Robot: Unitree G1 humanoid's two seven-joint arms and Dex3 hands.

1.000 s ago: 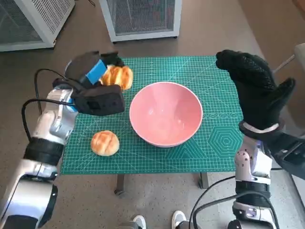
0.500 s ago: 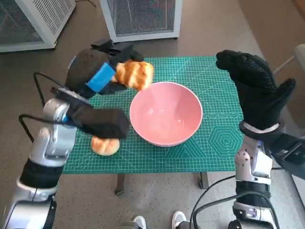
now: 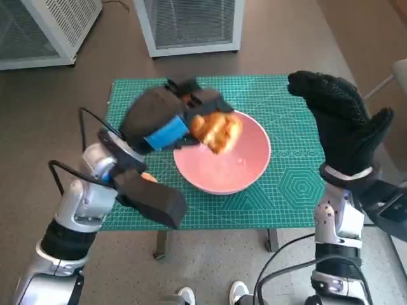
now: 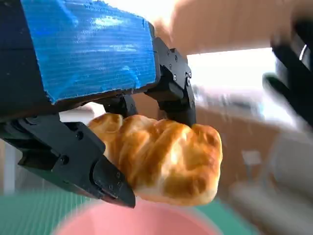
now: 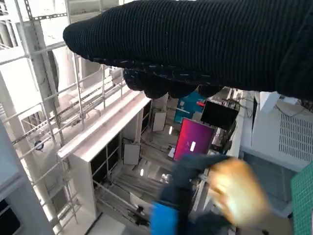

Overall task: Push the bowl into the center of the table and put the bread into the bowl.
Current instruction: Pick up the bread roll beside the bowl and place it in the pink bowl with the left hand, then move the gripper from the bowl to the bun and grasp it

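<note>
Over the pink bowl (image 3: 222, 152), your left hand (image 3: 166, 119) holds the bread (image 3: 216, 130); lower it inside before releasing. Your right hand (image 3: 340, 121) hovers wide, holding nothing.

The bowl (image 3: 222, 152) sits on the cutting mat (image 3: 286, 184) near the middle of the table. The left hand (image 3: 159, 117) holds a bread roll (image 3: 216, 130) above the bowl's left rim. A second bread roll (image 3: 147, 178) lies on the mat left of the bowl, mostly hidden under the left forearm. The right hand (image 3: 340, 121) is raised over the mat's right edge, apart from the bowl.
</note>
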